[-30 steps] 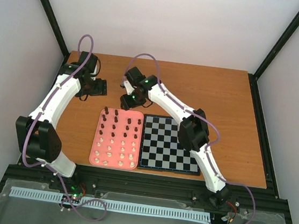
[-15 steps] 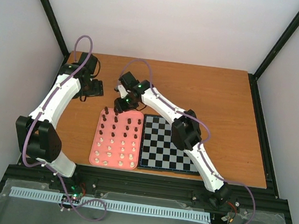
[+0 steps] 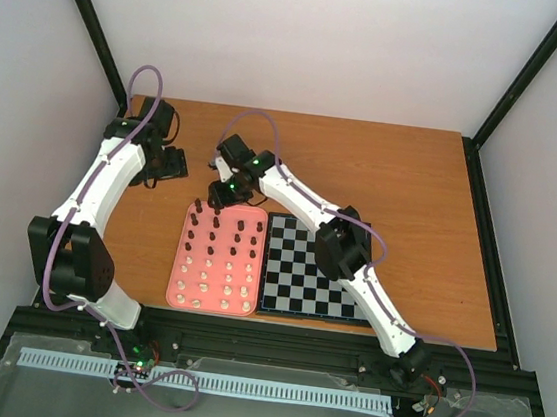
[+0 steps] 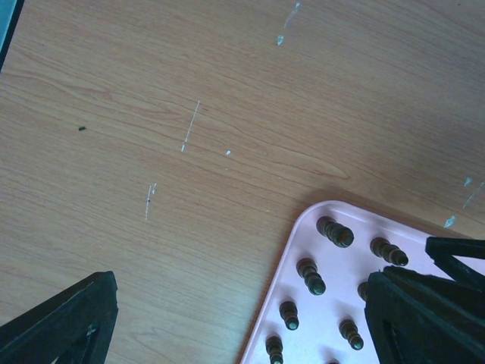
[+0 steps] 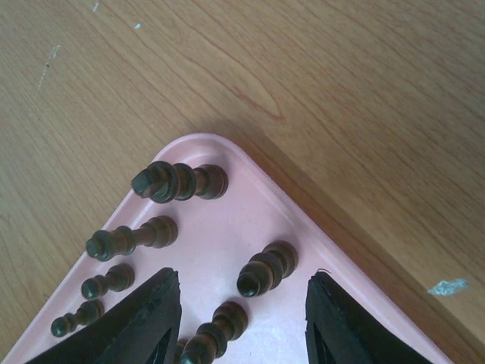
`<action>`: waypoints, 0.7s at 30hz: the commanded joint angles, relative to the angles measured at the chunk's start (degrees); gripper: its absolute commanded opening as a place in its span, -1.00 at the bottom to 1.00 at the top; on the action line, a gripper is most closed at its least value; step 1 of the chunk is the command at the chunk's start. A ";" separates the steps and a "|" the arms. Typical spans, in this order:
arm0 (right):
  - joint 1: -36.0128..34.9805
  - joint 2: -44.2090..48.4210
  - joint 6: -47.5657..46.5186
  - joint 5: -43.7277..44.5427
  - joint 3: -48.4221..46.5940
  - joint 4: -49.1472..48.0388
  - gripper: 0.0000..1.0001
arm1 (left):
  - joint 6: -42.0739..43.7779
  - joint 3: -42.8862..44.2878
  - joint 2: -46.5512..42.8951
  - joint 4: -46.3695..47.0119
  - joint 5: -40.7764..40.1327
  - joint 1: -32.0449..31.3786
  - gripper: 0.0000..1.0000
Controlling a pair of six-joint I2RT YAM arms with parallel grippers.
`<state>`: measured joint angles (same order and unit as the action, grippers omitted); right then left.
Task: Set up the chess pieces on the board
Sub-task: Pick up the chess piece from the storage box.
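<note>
The board [image 3: 314, 268] of black and pale grey checks lies right of a pink tray [image 3: 177, 257], and no piece stands on it. The tray holds the chess pieces, dark ones [image 3: 218, 227] in the far rows and cream ones [image 3: 212, 281] in the near rows. My right gripper [image 3: 222, 190] is open over the tray's far left corner. In the right wrist view its gripper [image 5: 242, 318] straddles a dark piece [image 5: 267, 269] without touching it. My left gripper [image 3: 168, 163] is open and empty over bare table left of that corner. In its wrist view [image 4: 242, 334] it shows several dark pieces [image 4: 311, 277].
The pink tray's corner shows in the right wrist view [image 5: 250, 220] and in the left wrist view [image 4: 333, 273]. A taller dark piece [image 5: 178, 182] stands at that corner. Black frame posts edge the orange-brown table [image 3: 413, 174]. The two grippers are close together.
My right gripper has moved left along the tray's far edge to its far left corner. My left gripper has drawn back slightly to the left. No piece has moved.
</note>
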<state>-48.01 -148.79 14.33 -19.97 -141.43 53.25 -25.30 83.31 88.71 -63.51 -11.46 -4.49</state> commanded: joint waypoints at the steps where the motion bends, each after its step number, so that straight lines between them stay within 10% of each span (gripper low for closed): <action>1: -0.59 -2.33 0.44 0.85 -2.42 -0.12 -0.12 | -0.83 -0.30 -1.05 -0.31 0.78 0.44 0.99; 21: -0.68 -4.40 0.52 0.87 -3.00 -0.32 -0.36 | -0.02 -2.54 -2.90 0.84 1.49 0.85 0.99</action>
<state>-48.03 -151.46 14.63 -19.07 -142.26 53.23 -25.30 80.75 87.68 -63.11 -10.24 -4.21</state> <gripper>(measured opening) 0.342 0.998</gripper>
